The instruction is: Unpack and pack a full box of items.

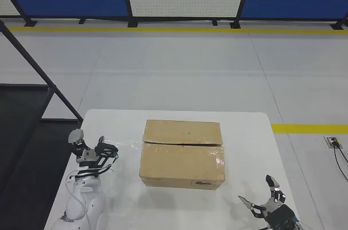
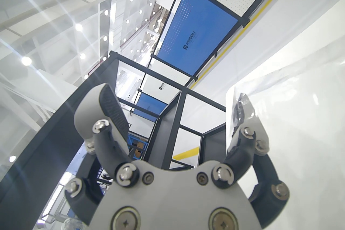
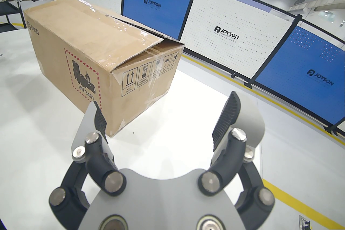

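A partly closed brown cardboard box (image 1: 182, 152) stands in the middle of the white table (image 1: 248, 132). Its top seam is open a little, and one top flap sits slightly raised in the right wrist view (image 3: 99, 47). My left gripper (image 1: 93, 144) is open beside the box's left end, near the table's left edge. In the left wrist view the left gripper (image 2: 175, 101) points up and off the table, with clear shiny film against one fingertip (image 2: 242, 104). My right gripper (image 1: 257, 191) is open and empty at the front right, facing the box's corner (image 3: 164, 104).
A black metal rack (image 1: 24, 115) stands just left of the table. Blue and white fence panels (image 1: 185, 7) line the back of the floor. Bare table lies in front of the box and to its right.
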